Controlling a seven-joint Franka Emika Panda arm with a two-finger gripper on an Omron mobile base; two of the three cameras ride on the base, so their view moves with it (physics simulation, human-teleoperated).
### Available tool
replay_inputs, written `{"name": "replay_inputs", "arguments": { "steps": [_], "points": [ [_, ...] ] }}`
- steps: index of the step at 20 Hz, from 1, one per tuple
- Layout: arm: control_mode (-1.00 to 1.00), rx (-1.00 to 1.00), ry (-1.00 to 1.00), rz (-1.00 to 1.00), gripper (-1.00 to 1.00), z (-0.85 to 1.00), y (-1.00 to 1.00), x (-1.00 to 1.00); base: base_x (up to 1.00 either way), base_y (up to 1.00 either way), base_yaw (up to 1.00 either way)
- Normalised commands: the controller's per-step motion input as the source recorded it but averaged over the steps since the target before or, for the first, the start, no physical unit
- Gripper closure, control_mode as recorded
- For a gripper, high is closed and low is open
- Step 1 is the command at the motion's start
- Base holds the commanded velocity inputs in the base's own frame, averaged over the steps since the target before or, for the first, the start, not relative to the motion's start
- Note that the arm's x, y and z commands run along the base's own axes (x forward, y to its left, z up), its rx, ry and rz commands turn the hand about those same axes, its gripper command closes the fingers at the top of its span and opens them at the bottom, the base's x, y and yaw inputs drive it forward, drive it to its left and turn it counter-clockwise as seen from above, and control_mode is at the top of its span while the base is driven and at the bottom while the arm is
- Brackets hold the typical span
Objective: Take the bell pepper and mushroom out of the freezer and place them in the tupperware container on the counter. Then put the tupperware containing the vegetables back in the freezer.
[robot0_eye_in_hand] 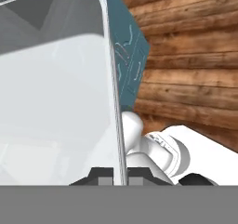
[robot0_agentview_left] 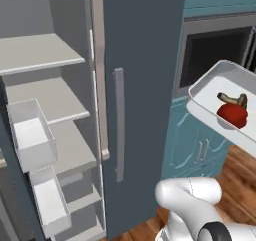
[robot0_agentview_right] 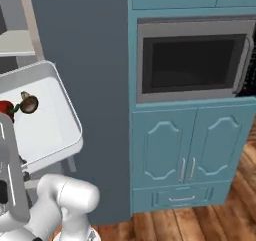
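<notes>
Gripping the rim of the shallow, pale grey-white rectangular plastic tupperware container point(robot0_eye_in_hand: 56, 93), your two-finger gripper point(robot0_eye_in_hand: 121, 174) shows its dark tips closed on either side of that thin wall (hand view). You see the tray held aloft and tilted, in front of the tall dark slate-grey freezer point(robot0_agentview_left: 142, 85) with its door open. Inside the tray lie the small glossy red bell pepper point(robot0_agentview_left: 232, 115) and, touching it, the tiny tan-brown mushroom point(robot0_agentview_right: 27, 103). Pale grey shelves point(robot0_agentview_left: 37, 52) and white door bins point(robot0_agentview_left: 32, 137) stand exposed. No readable writing appears anywhere.
</notes>
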Motion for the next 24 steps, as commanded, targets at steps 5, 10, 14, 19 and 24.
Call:
{"name": "replay_inputs", "arguments": {
  "steps": [5,10,14,19,24],
  "points": [
    [1.0,0.0,0.0,0.0,1.0,0.0,0.0,0.0,0.28,0.0,0.51],
    [1.0,0.0,0.0,0.0,1.0,0.0,0.0,0.0,0.55,0.01,0.19],
    [1.0,0.0,0.0,0.0,1.0,0.0,0.0,0.0,0.41,0.2,0.11],
    [1.0,0.0,0.0,0.0,1.0,0.0,0.0,0.0,0.38,0.28,0.08],
    [1.0,0.0,0.0,0.0,1.0,0.0,0.0,0.0,0.26,0.43,0.08]
  ]
}}
